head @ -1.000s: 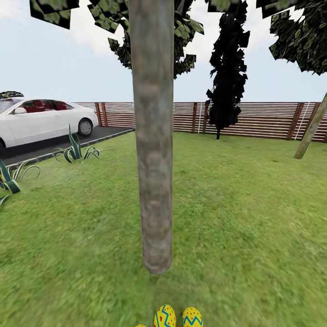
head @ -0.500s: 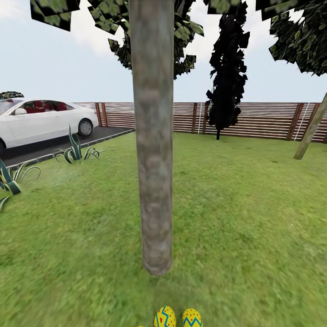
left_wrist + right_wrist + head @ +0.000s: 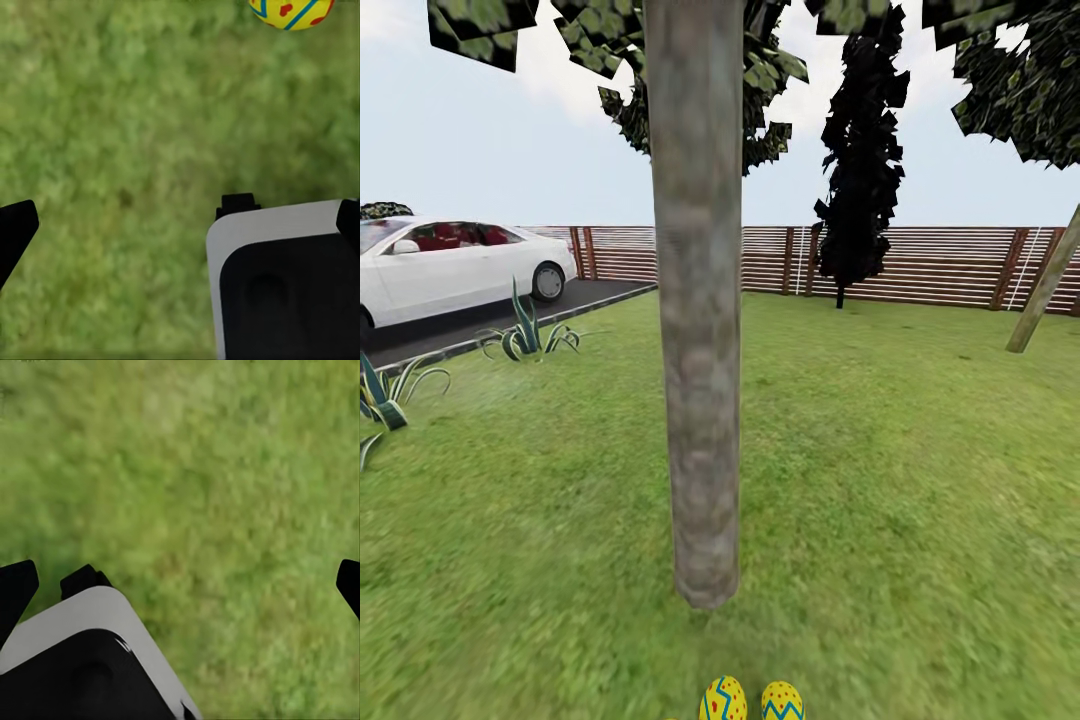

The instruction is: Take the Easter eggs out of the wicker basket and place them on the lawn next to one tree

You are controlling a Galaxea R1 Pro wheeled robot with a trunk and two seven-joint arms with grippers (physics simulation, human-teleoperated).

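Three Easter eggs [image 3: 722, 700] [image 3: 783, 702], yellow with blue zigzags and red marks, lie on the lawn [image 3: 900, 480] at the foot of the tree [image 3: 700, 350], a thick grey-brown trunk in the middle of the head view. In the left wrist view one Easter egg [image 3: 292, 10] lies on the grass beyond my left gripper [image 3: 182, 225], which is open with only grass between its fingers. My right gripper [image 3: 182, 585] is open over bare grass. The wicker basket is out of view.
A white car [image 3: 450, 265] stands on the asphalt driveway at the left, with spiky plants [image 3: 525, 335] along its edge. A slatted wooden fence [image 3: 930, 265] bounds the garden, with a black cypress-like tree [image 3: 860, 150] in front and a thin leaning trunk [image 3: 1045, 285] at the right.
The whole head picture has slid down a little, so the eggs sit lower at its bottom edge. The eggs and the tree have not moved.
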